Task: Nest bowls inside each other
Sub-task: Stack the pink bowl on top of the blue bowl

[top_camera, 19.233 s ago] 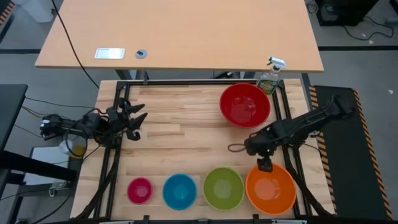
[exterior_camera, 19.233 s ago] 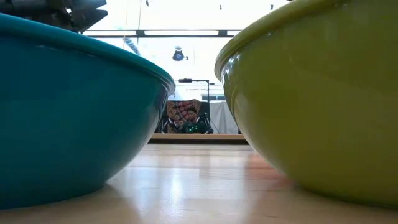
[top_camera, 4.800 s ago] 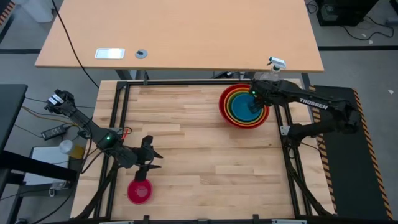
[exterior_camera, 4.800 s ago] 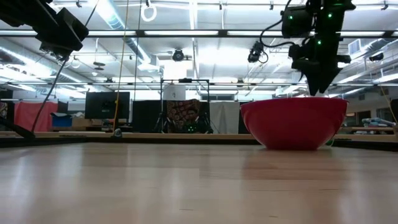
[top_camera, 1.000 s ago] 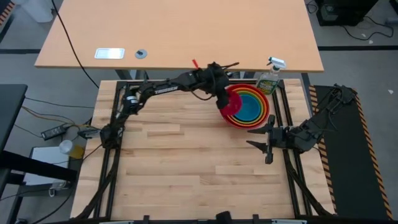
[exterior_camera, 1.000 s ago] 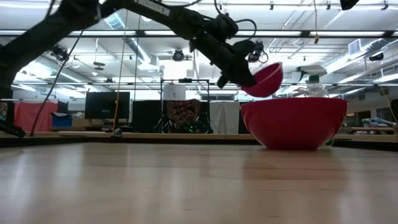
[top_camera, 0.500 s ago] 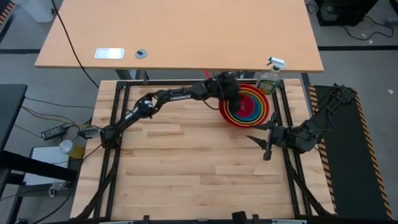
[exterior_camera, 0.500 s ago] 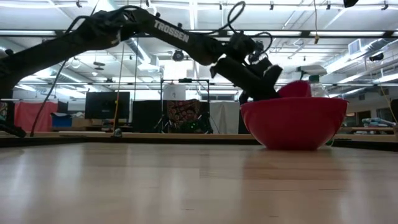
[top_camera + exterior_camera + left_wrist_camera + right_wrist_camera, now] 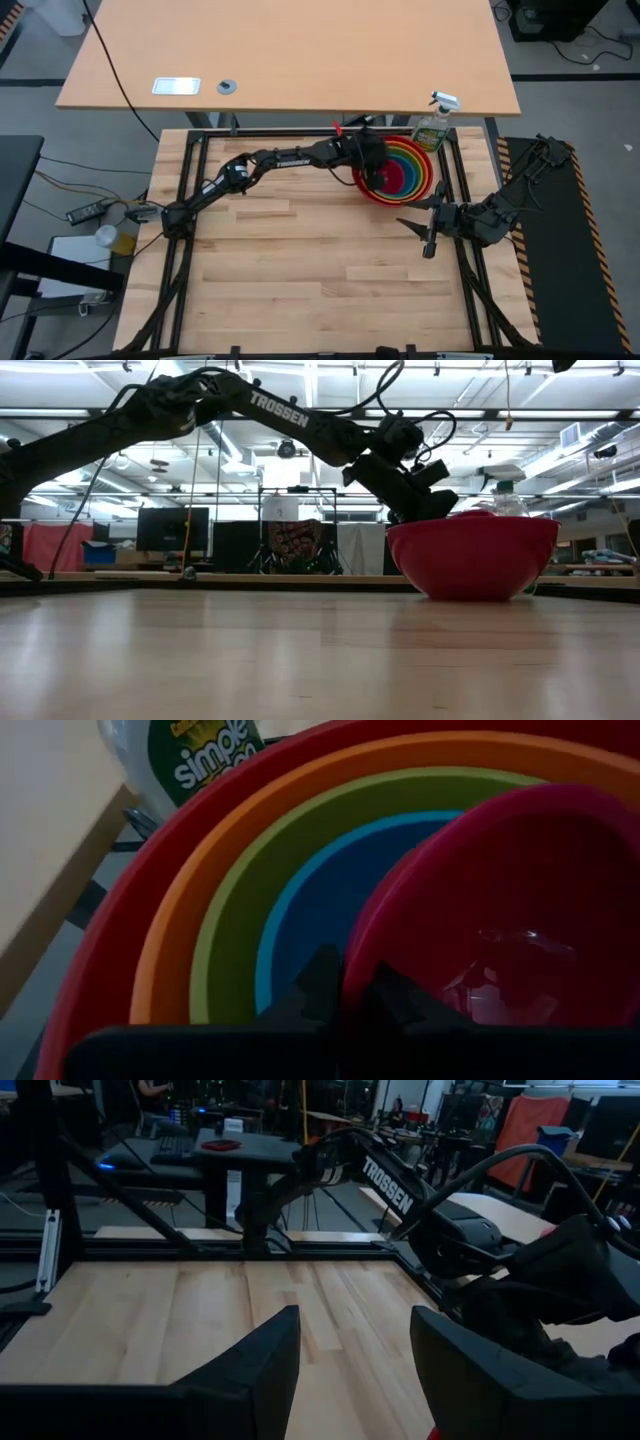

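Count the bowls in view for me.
5, all in one nest by the spray bottle: red bowl outermost, then orange, green, blue, pink innermost at the left gripper.

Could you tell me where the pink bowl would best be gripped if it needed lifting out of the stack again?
Probably by its thin rim, pinched from above. The pink bowl sits tilted inside the blue bowl, so its rim is raised. The left gripper is already at the rim's left edge.

Bright ceiling lights overhead; both wrist views dim, blurred.
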Robot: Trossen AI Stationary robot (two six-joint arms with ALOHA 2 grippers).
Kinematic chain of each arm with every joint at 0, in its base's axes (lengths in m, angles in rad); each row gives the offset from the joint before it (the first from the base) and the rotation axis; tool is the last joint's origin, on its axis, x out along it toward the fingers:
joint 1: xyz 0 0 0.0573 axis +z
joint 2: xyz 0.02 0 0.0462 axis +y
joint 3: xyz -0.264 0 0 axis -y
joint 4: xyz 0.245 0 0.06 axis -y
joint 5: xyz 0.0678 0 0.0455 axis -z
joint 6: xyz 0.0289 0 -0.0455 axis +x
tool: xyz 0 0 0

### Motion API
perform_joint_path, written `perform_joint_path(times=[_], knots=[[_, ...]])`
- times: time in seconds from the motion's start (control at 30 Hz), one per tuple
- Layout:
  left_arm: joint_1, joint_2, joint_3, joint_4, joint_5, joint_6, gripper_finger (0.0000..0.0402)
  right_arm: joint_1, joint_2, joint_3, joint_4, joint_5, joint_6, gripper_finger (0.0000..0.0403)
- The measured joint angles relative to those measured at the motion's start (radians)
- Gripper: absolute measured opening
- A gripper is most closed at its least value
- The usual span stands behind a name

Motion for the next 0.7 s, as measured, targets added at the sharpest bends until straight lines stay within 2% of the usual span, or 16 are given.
perform_joint_path(times=[0.13,0.43,0.7], knots=[[0.000,0.000,0.000,-0.001,0.000,0.010,0.0050,0.000,0.000,0.000,0.000,0.000,0.007,0.0196],[-0.005,0.000,0.000,-0.003,0.001,0.030,0.0141,0.000,0.000,0.000,0.006,0.000,0.008,0.0196],[-0.001,-0.012,0.000,0.017,0.000,0.030,0.0162,0.000,0.000,0.000,0.007,0.003,0.009,0.0196]])
